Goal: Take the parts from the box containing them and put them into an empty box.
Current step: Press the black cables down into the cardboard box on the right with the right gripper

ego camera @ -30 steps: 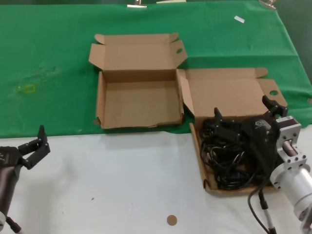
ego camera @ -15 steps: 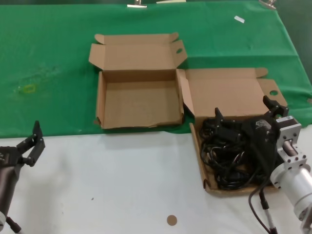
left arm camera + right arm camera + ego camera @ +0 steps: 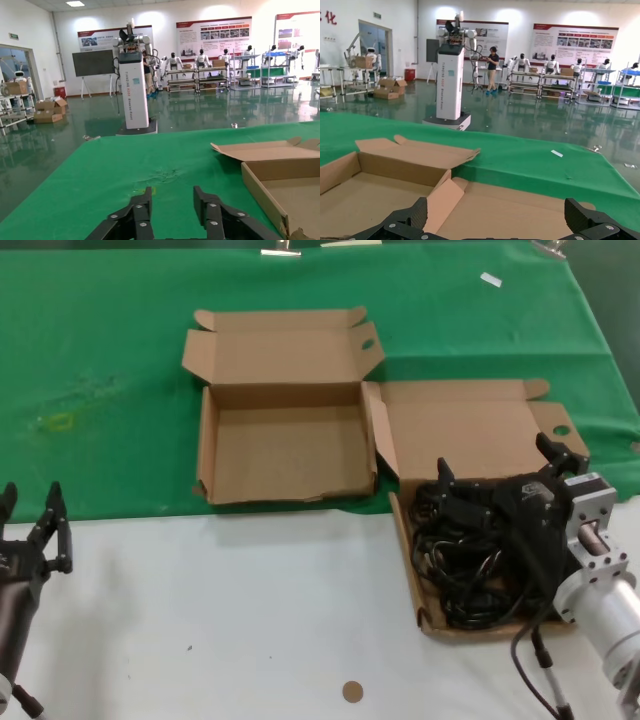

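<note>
— What's on the left side?
— The left tool [image 3: 30, 525] sits low at the near left over the white tabletop [image 3: 250, 620], fingers spread apart and gripping nothing. It is well apart from both boxes.

— And the boxes?
— The empty box [image 3: 285, 455] lies on the green cloth [image 3: 100, 360] at the middle, straight walls up, lid folded back to the far side with one round hole in an ear flap. Nothing lies in it. Just to its right, touching at the corner, is the box of cords [image 3: 405, 540], its lid lying flat at the far side.

— What's in that one?
— A tangle of black power cords [image 3: 460, 575] with plugs, filling the tray.

— The right arm?
— The right tool [image 3: 497, 476] hangs over the far part of that tray, fingers wide apart above the cords, holding none. A small brown disc [image 3: 352, 691] lies on the near tabletop.
</note>
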Robot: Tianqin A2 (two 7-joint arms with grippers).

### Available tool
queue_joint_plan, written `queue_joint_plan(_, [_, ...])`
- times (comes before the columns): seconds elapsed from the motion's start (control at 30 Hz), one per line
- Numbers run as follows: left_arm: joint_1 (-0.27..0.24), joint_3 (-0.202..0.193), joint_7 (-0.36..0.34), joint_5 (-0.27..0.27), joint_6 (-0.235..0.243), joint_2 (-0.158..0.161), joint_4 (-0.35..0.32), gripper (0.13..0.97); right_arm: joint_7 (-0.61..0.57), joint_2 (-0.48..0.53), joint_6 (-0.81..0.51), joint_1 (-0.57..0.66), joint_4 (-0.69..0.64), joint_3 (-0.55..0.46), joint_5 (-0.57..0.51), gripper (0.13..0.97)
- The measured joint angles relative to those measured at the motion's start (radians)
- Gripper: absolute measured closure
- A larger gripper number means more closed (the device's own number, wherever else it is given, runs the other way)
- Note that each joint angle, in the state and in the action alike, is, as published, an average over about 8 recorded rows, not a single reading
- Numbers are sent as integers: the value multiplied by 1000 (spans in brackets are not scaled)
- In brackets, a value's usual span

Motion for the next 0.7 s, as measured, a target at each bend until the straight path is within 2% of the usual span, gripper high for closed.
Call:
queue_joint_plan(0.13, [0,0,0,0,0,0,0,689,-15,55,34,8,12,-49,55,129])
queue_joint_plan(0.4, [0,0,0,0,0,0,0,848,-56,231,91,54,38,-190,210,129])
queue_joint_plan(0.7, [0,0,0,0,0,0,0,935,-97,470,77,166,78,-388,342,129])
